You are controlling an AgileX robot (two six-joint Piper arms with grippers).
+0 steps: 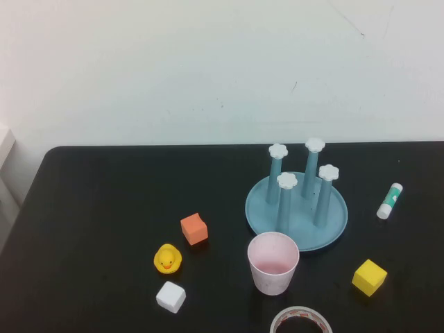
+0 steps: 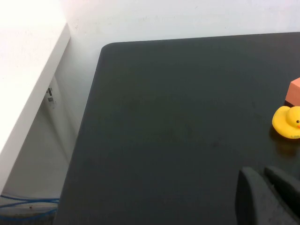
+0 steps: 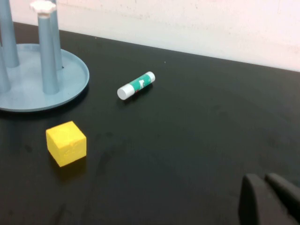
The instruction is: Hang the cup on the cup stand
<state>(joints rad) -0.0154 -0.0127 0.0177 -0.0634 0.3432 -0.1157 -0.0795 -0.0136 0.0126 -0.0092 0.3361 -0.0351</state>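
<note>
Tape roll (image 1: 301,321), cup (image 1: 273,263), cup stand (image 1: 260,205)

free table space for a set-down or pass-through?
Bare: far-left table beyond orange cube and rubber duck; also between yellow cube and glue stick. Crowded: cup, cup stand, tape roll.
</note>
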